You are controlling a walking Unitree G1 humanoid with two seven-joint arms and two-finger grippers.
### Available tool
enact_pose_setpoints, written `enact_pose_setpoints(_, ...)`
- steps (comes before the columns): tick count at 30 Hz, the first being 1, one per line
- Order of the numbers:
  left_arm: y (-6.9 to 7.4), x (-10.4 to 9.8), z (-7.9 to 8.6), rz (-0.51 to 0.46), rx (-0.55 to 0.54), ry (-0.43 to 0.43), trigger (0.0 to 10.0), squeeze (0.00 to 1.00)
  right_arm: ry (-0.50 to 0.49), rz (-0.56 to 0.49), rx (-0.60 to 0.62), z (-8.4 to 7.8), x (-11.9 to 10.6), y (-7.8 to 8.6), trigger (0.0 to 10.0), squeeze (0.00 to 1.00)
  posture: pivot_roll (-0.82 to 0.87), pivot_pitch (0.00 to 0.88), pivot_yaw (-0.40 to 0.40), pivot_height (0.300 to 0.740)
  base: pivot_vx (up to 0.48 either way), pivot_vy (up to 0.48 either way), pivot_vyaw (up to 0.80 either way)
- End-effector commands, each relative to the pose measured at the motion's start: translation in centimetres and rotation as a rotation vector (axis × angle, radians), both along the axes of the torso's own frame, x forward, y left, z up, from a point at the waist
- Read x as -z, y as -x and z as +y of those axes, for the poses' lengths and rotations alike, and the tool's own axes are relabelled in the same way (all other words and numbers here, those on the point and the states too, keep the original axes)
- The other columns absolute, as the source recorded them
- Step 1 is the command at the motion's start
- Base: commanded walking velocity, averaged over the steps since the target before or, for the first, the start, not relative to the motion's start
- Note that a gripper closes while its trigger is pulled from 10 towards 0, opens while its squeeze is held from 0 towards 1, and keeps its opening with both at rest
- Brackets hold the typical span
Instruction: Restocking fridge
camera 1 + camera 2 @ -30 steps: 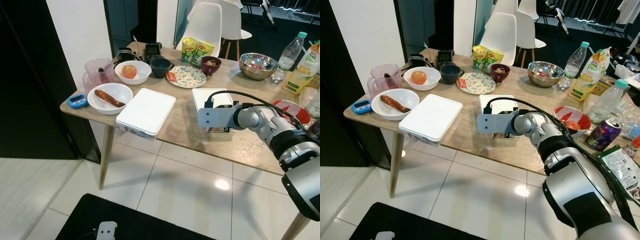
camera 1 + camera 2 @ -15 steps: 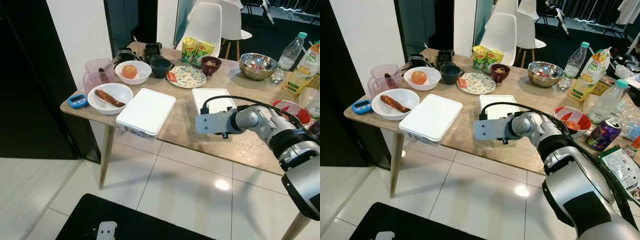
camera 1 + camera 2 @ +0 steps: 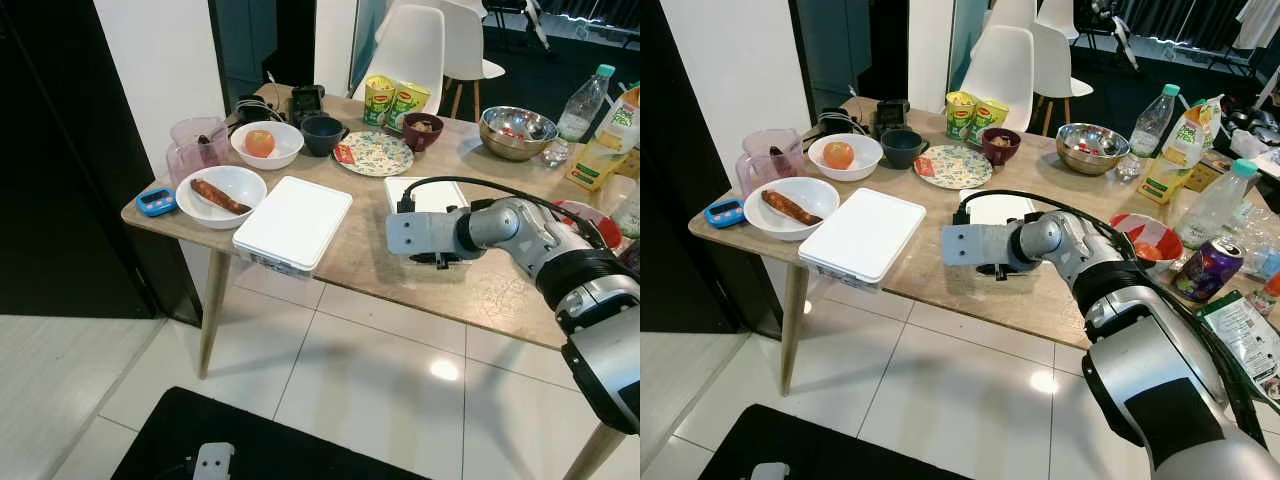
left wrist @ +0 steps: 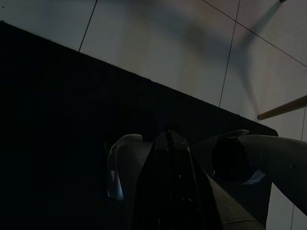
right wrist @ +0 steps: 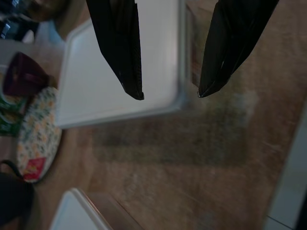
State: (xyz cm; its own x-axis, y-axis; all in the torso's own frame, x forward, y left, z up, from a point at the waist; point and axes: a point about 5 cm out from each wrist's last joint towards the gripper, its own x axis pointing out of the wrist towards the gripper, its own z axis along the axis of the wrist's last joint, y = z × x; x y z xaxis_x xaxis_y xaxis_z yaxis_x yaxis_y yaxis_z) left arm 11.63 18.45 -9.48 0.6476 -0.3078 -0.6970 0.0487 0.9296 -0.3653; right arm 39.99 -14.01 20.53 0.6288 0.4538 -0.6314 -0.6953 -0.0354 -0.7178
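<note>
- Judging by the loaded wooden table (image 3: 360, 260), restocking is barely begun; nothing seen put away, no fridge in sight.
- Large flat white lidded container (image 3: 293, 222) sits untouched at the near edge.
- Smaller white lidded container (image 3: 998, 208) lies mid-table, not yet gripped.
- Right gripper (image 5: 168, 96) is held wide, over that box's corner, empty.
- Left gripper (image 4: 169, 158) hangs idle over a dark mat (image 4: 57, 120); finger state can't be told.
</note>
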Motion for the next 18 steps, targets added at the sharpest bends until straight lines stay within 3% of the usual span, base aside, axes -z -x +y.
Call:
enact_pose_setpoints(1,4.21,1.49,-1.75,0.175,0.056,0.042,10.0,0.00,0.054,0.003,0.034,-0.56,0.21,-0.13,10.0,0.00,0.11,0.078,-0.127,0.740,0.000,0.000,0.00)
enact_pose_setpoints(5,4.23,1.50,-1.78,0.175,0.056,0.044,10.0,0.00,0.121,-0.003,0.067,-0.99,0.47,-0.26,10.0,0.00,0.11,0.080,-0.127,0.740,0.000,0.000,0.00)
enact_pose_setpoints(9,4.25,1.50,-1.86,0.175,0.057,0.046,10.0,0.00,0.144,0.068,0.058,-0.97,0.90,-0.01,10.0,0.00,0.12,0.081,-0.128,0.740,0.000,0.000,0.00)
enact_pose_setpoints(18,4.38,1.52,-1.75,0.179,0.055,0.042,10.0,0.00,0.181,0.074,0.070,-1.02,0.95,-0.06,10.0,0.00,0.11,0.082,-0.134,0.740,0.000,0.000,0.00)
